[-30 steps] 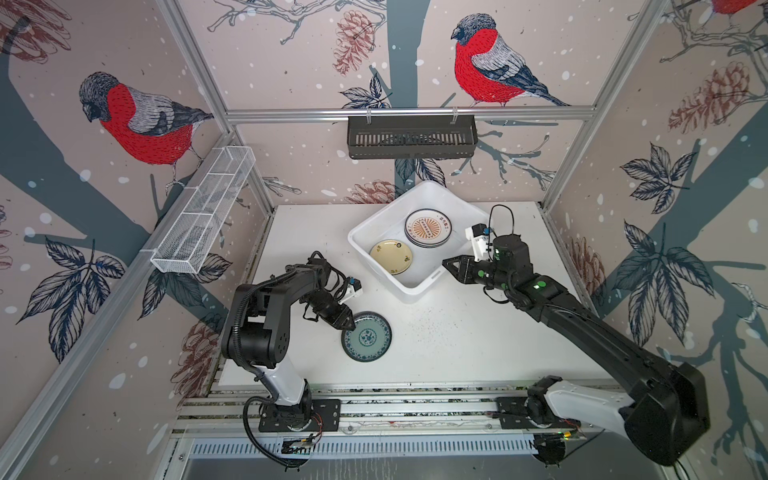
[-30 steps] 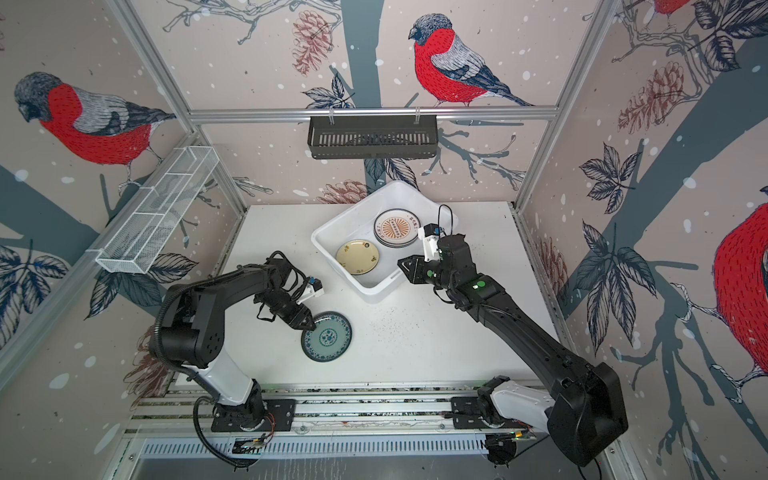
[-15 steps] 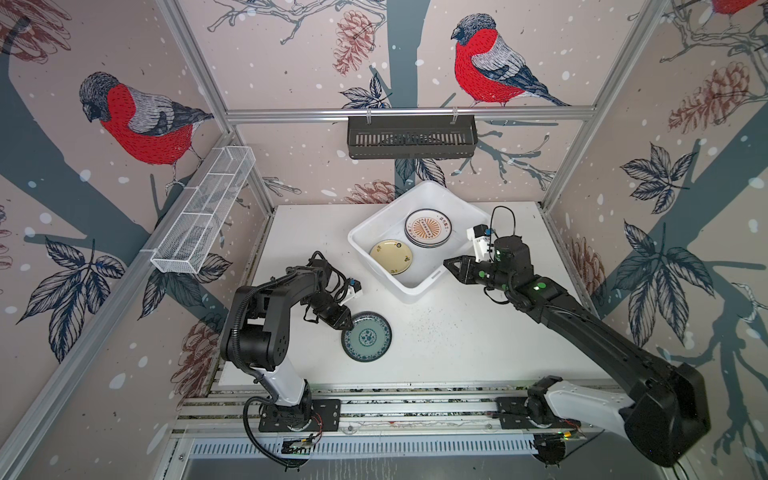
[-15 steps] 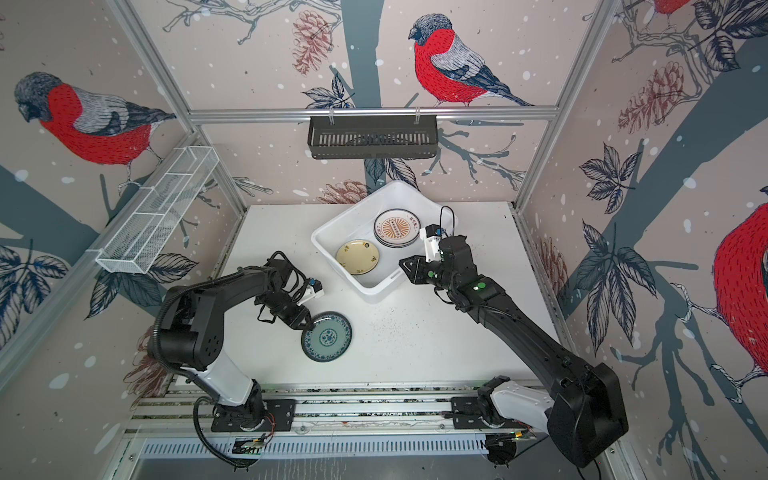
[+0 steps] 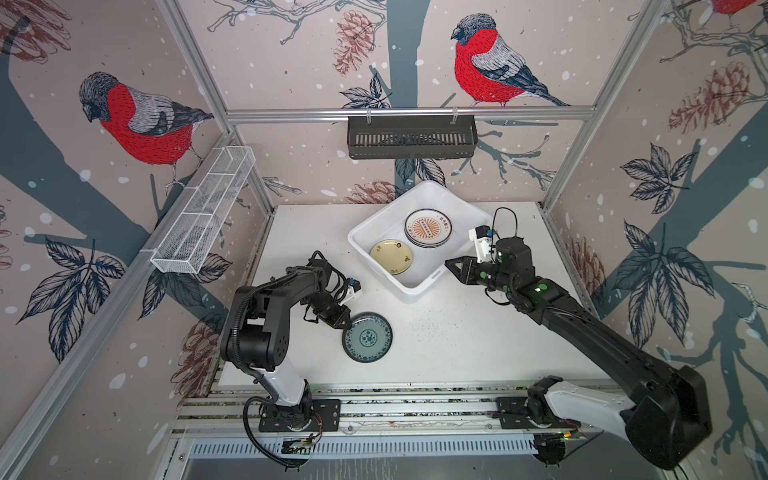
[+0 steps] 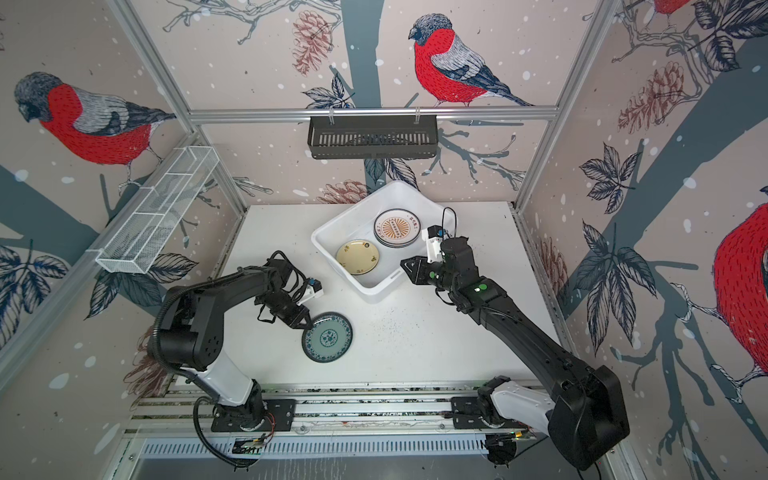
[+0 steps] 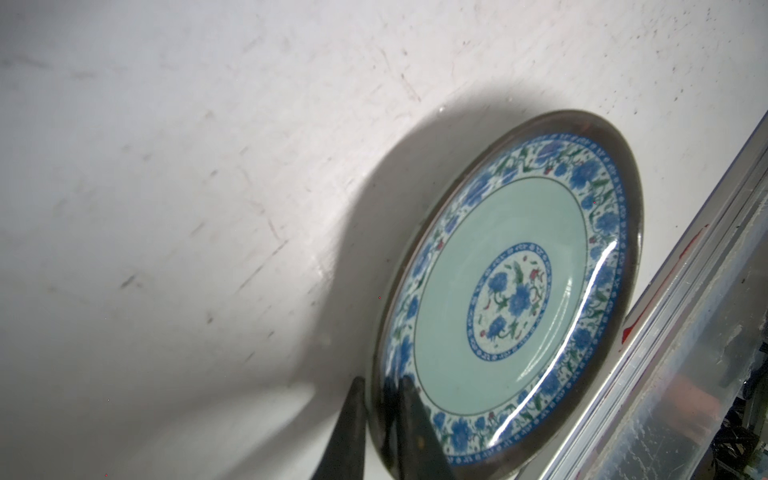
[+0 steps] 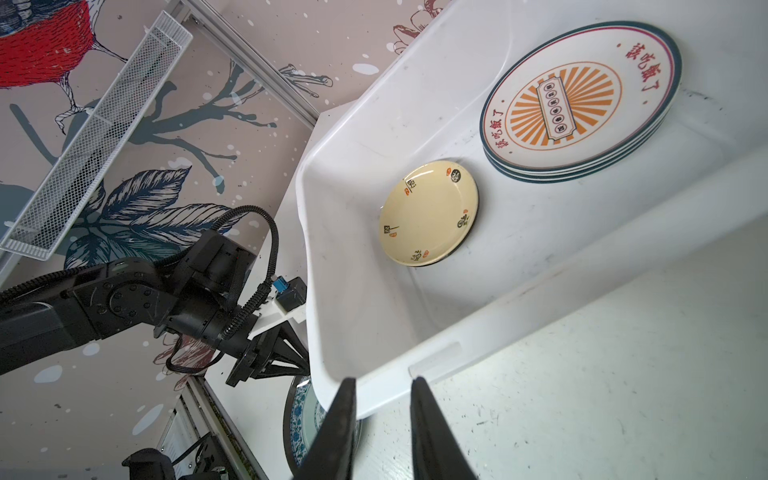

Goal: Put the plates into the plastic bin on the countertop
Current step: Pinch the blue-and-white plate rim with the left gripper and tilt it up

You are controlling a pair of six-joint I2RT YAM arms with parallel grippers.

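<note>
Pinching the rim of the teal plate [image 7: 498, 291], the left fingers [image 7: 353, 428] stand close together, one outside the dark edge and one on the blue flowered border, with the rim filling the gap between them. In both top views this plate [image 5: 367, 337] [image 6: 327, 337] lies on the white bench [image 5: 457, 340], in front of the bin [image 5: 415, 289] and apart from it, towards the left arm's side. The left fingers [image 5: 338, 322] meet it at the edge that faces that arm. Whether the gripped side is raised off the bench I cannot tell.

The bin sits at an angle at the back middle of the bench. Inside it, the cream plate [image 5: 391, 257] [image 8: 428, 212] lies near the front corner, and a dark edge shows beneath it. Just beside it, further back, the plate with the orange sunburst [image 5: 428, 227] [image 8: 577, 95] tops a small stack, with several rims showing under it in the right wrist view.

The right fingers [image 8: 343, 428] are a little way apart and hold nothing; between them only the bin's rim and the bench show. In a top view they [image 6: 409, 266] hang just beside the bin's wall on the right arm's side, pointing across it.

A black slotted rack [image 5: 411, 137] hangs on the back wall, and a white wire basket [image 5: 203, 216] is fixed along the left wall.
</note>
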